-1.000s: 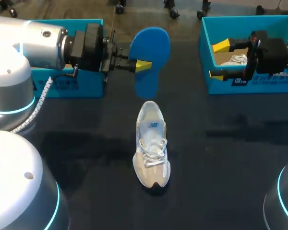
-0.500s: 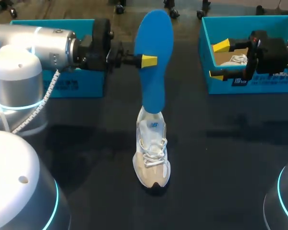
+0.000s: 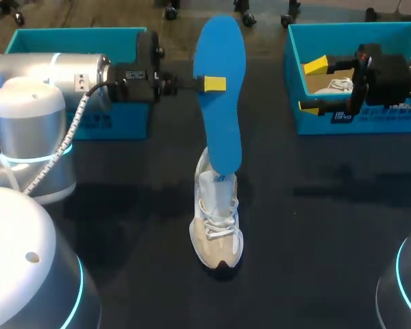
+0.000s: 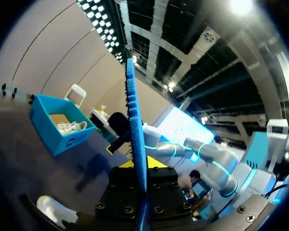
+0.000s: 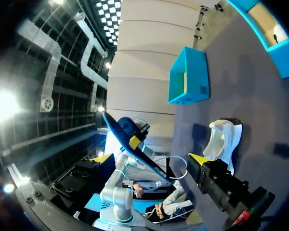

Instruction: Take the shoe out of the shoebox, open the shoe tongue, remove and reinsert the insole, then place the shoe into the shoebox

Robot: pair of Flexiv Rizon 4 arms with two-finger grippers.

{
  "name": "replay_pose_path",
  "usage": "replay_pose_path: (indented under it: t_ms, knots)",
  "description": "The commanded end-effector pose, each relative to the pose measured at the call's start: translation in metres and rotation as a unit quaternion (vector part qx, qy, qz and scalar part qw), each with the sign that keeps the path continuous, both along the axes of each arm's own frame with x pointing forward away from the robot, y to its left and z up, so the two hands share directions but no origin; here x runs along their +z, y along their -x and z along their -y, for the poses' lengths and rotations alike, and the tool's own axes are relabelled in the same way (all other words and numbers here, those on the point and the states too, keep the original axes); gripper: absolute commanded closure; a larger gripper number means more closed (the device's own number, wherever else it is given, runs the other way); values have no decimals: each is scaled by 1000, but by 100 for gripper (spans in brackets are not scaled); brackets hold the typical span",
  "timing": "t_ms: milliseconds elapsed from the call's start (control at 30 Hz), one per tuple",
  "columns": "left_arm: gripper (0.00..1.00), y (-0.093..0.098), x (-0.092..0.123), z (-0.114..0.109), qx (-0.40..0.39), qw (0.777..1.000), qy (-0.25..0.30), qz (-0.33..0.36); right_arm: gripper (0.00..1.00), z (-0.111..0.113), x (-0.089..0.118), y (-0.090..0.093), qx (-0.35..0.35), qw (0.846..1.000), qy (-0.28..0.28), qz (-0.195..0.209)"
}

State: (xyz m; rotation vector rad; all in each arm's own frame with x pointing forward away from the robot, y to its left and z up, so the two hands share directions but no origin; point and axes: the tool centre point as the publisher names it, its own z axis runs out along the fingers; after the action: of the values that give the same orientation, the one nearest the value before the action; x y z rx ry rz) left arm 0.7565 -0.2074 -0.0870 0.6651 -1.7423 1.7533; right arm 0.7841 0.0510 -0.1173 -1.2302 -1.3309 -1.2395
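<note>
White laced sneaker (image 3: pixel 217 229) is out, mid-table. Left gripper (image 3: pixel 212 83) pinches the long blue foam insole (image 3: pixel 219 103), tip at its collar; reinserting and boxing look left to do. Right gripper (image 3: pixel 314 85), two o'clock, spread empty.

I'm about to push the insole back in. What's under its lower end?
The white shoe, heel end; its laces and toe show. The insole, held by the left fingers, covers the heel opening, so entry cannot be judged.
</note>
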Motion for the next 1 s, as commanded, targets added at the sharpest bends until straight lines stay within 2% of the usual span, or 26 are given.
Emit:
replay_pose_path:
  t_ms: [33, 67, 100, 200, 500, 767, 1000]
  knots:
    - [100, 5, 0, 0, 5, 1000, -3, -3, 0, -1, 0, 0, 0, 1000, 1, 0]
    - [100, 5, 0, 0, 5, 1000, -3, -3, 0, -1, 0, 0, 0, 1000, 1, 0]
    - [100, 4, -2, 0, 8, 999, -3, -43, 0, -1, 0, 0, 0, 1000, 1, 0]
    - [100, 0, -6, 1, 9, 994, -6, -104, 0, -1, 0, 0, 0, 1000, 1, 0]
    - [100, -5, -20, 2, -13, 978, -3, -210, 0, -1, 0, 0, 0, 1000, 1, 0]
    - [100, -6, -40, 6, -24, 968, -1, -251, 0, -1, 0, 0, 0, 1000, 1, 0]
    - [100, -15, -59, 9, -17, 951, 0, -309, 0, -1, 0, 0, 0, 1000, 1, 0]
